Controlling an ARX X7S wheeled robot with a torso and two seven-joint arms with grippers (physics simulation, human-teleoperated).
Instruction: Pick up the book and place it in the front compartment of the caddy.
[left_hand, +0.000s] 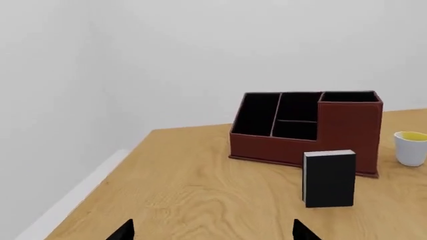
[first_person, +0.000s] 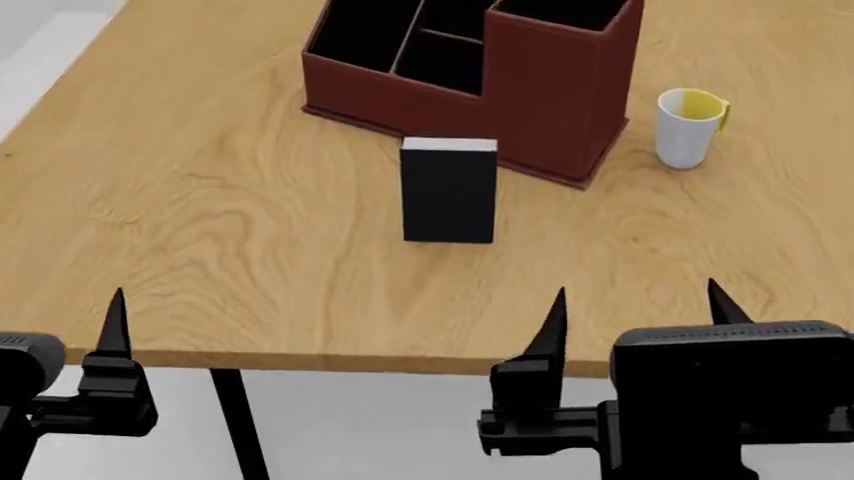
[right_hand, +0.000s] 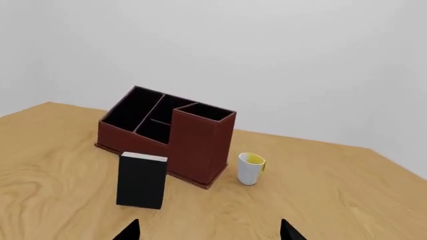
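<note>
Nothing of the task is done yet, as far as we can judge. Nearest to us, our two grippers hang off the near edge of the table (first_person: 200, 250), short of everything on it. The right gripper (first_person: 638, 322) shows two dark fingertips standing well apart with nothing between them. Of the left gripper (first_person: 54, 335) we see one fingertip clearly in the head view, but its wrist view shows two tips spread wide at the frame's lower edge, so we take it as spread and empty too.

Further in, the book (first_person: 450, 190) stands upright on the wood, black cover facing us, white page edges on top. It sits apart from both grippers and just in front of the caddy (first_person: 561, 90), near the caddy's taller end section; whether it touches the caddy's base we cannot tell.

Beyond it, the caddy's black sections all look empty. A white cup (first_person: 687, 128) with a yellow inside stands to the caddy's right, clear of it.

So the whole job remains: reach over the table edge, grip the book, lift it, and lower it into the front compartment.
</note>
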